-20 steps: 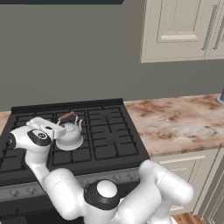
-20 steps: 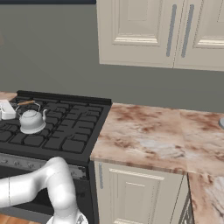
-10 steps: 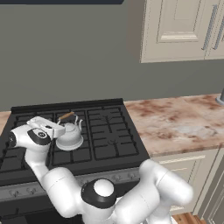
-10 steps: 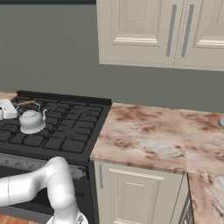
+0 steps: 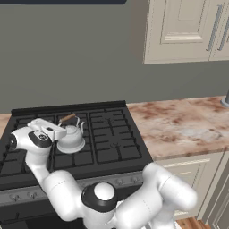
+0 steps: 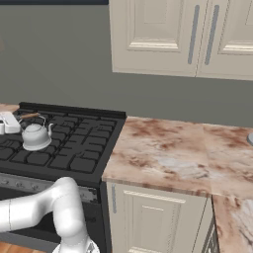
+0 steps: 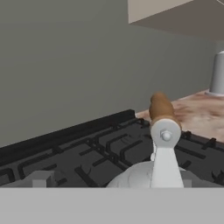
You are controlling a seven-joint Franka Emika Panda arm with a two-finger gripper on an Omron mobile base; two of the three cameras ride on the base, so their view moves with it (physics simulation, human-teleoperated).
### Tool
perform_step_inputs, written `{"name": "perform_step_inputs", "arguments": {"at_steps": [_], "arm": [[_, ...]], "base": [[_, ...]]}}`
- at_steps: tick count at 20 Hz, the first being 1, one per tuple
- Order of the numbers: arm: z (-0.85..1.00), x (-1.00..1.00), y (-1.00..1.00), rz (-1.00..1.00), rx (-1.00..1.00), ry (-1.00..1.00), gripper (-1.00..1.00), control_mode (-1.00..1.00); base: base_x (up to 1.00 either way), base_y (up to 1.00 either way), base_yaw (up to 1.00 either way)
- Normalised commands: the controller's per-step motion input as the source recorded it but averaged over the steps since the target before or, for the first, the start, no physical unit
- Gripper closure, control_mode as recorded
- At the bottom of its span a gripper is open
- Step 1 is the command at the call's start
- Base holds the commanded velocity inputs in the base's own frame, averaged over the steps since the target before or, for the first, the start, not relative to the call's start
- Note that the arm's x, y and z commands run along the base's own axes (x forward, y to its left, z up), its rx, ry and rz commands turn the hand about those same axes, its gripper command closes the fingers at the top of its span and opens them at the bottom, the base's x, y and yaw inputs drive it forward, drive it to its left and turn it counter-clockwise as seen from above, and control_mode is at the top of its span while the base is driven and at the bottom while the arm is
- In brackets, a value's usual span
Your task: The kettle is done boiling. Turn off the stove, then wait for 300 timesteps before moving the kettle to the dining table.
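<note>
— What has changed on the stove?

— Nothing we can make out: over the last second the kettle sits on the same middle grate, the gripper poised beside its handle. We judge the lift not begun.

— And the jaws?

— Spread wide, holding nothing, the handle's wooden bar close ahead.

Marbled counter right of range, over cream base cabinets. Cream wall cabinets with grey bar handles above. Grey wall behind. Grey cylinder standing upright on far counter end.
</note>
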Motion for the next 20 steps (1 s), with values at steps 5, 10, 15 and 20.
{"name": "perform_step_inputs", "arguments": {"at_steps": [5, 10, 15, 20], "arm": [[-0.09, 0.13, 0.0, 0.0, 0.0, 0.0, -1.0, -1.0], [-0.1, 0.03, 0.0, 0.0, 0.0, 0.0, 1.0, -1.0], [-0.08, 0.0, 0.0, 0.0, 0.0, 0.0, 1.0, -1.0], [0.0, 0.0, 0.0, 0.0, 0.0, -0.01, 1.0, -1.0]], "base": [[0.0, 0.0, 0.0], [0.0, 0.0, 0.0], [0.0, 0.0, 0.0], [0.0, 0.0, 0.0]]}}
